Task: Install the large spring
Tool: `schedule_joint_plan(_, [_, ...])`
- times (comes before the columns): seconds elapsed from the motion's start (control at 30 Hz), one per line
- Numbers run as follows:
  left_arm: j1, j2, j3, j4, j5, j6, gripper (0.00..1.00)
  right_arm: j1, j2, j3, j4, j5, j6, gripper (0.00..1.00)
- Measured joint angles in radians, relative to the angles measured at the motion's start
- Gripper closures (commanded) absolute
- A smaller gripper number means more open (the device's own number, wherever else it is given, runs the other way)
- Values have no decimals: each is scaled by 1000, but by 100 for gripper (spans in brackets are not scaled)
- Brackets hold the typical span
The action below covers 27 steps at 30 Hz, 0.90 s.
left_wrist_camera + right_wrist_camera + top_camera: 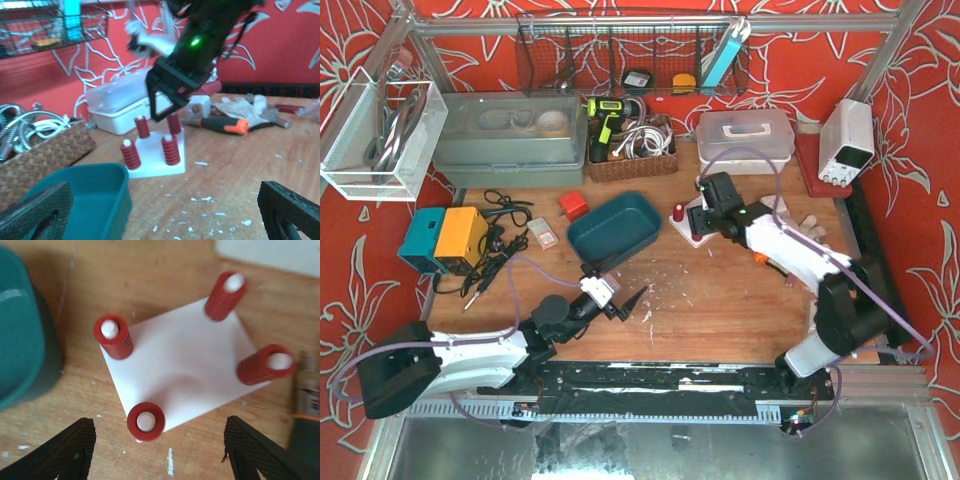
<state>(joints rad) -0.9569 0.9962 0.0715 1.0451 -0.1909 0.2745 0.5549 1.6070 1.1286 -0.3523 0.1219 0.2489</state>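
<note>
A white base plate (185, 360) holds four white pegs, each with a red spring on it. The near-corner spring (145, 421) sits on its peg directly below my right gripper (159, 442), which is open, with its fingers well clear on both sides. The other springs (113, 336) (225, 290) (265, 365) stand at the remaining corners. From above, the right gripper (705, 205) hovers over the plate (698, 228). My left gripper (625, 300) is open and empty, low over the table. It faces the plate (157, 162) and the springs (170, 149).
A teal bin (613, 228) lies just left of the plate and fills the left wrist view's lower left (75, 200). An orange-handled screwdriver (225, 125) and work gloves (800, 225) lie right of the plate. A white lidded box (745, 137) and wicker basket (632, 150) stand behind.
</note>
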Motion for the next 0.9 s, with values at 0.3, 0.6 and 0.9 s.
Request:
schedule_joint_plan(0.3, [149,-163,95,-220,-200,-97,0,-1,-492,-174,53,270,-20,1])
schedule_joint_plan(0.6, [483,-328,40,-331,-352,-154,0,-11,-729,-578,523,545,-284,1])
schedule_joint_plan(0.9, [755,-172,-64,-196,-231,-208,0,-187,-484,-712,750,580,-375,1])
